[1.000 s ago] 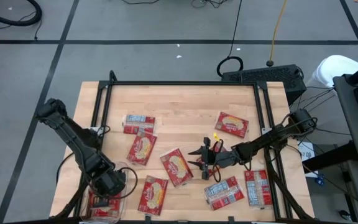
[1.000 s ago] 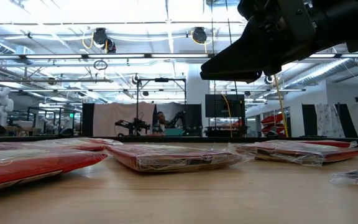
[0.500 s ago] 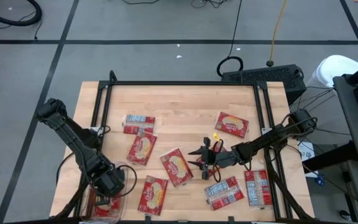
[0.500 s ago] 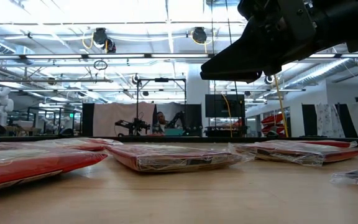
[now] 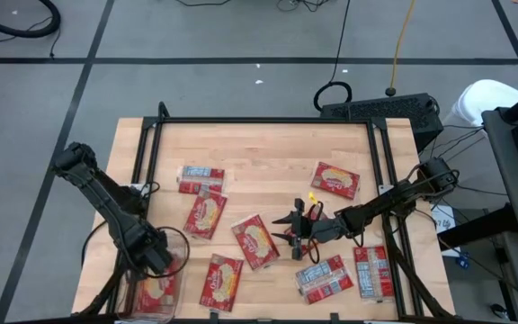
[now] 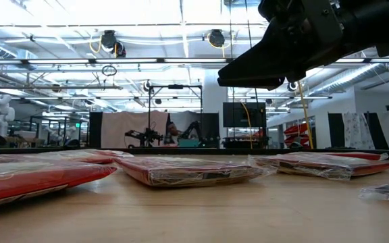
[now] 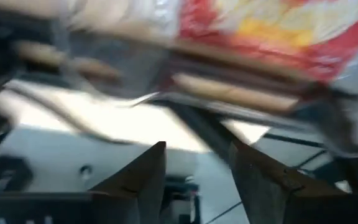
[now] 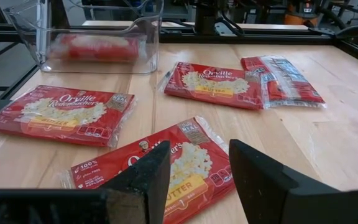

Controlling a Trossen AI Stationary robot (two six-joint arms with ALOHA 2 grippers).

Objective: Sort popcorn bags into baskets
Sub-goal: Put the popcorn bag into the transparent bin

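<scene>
Overhead, a wooden table (image 5: 268, 162) holds eight red popcorn bags still loose: two at centre left (image 5: 201, 178) (image 5: 205, 216), one in the middle (image 5: 256, 241), one at the lower centre (image 5: 221, 282), one at the upper right (image 5: 335, 180), one partly hidden under the right gripper and two at the lower right (image 5: 323, 278) (image 5: 373, 272). At the lower left corner of the frame sits the clear plastic basket (image 5: 180, 241) with at least one red bag inside (image 5: 156, 290). Above it hangs the left gripper (image 5: 156, 260), fingers apart and holding nothing. Near the frame's centre right, the right gripper (image 5: 297, 230) hovers with jaws parted and empty, just beside the middle bag. Sorting looks barely begun; most bags remain.
</scene>
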